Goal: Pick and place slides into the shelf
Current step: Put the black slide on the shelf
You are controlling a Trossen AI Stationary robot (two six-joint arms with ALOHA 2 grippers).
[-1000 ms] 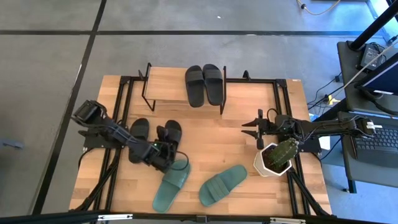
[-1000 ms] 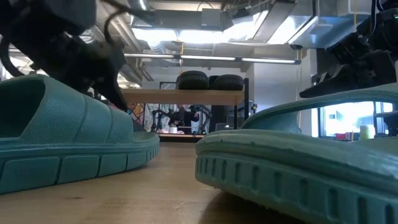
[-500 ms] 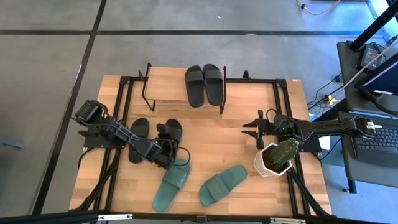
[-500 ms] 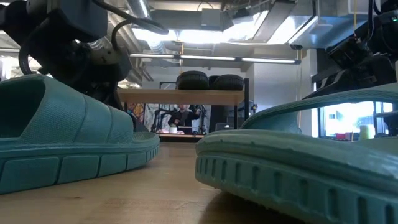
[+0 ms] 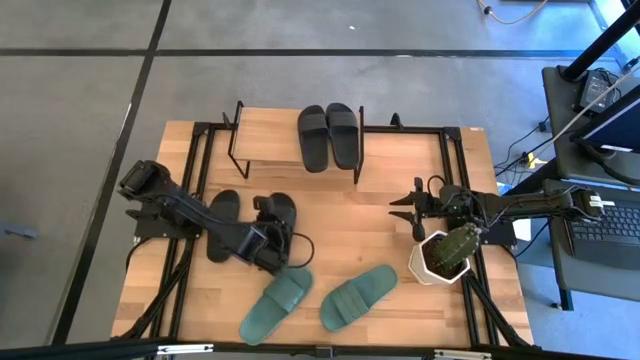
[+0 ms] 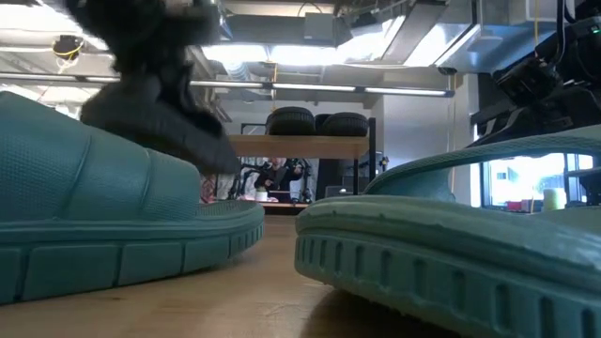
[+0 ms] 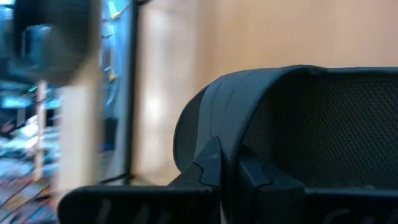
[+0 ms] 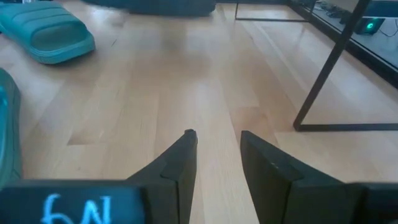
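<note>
Black slides (image 5: pixel 327 136): four; teal slides (image 5: pixel 358 297): two; shelf (image 5: pixel 268 137): one

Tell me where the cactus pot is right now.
In the high view the cactus pot stands near the table's right edge, just below the right hand, with a green slide to its left.

L gripper (image 5: pixel 272 243) hides part of black slide (image 5: pixel 277 213); low view blurs it.

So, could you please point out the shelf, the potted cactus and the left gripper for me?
shelf (image 5: pixel 268 137): high view, bare part of its wooden top board.
potted cactus (image 5: pixel 455 243): high view, the green plant body.
left gripper (image 5: pixel 276 246): high view, fingertips closed on a black slide.
</note>
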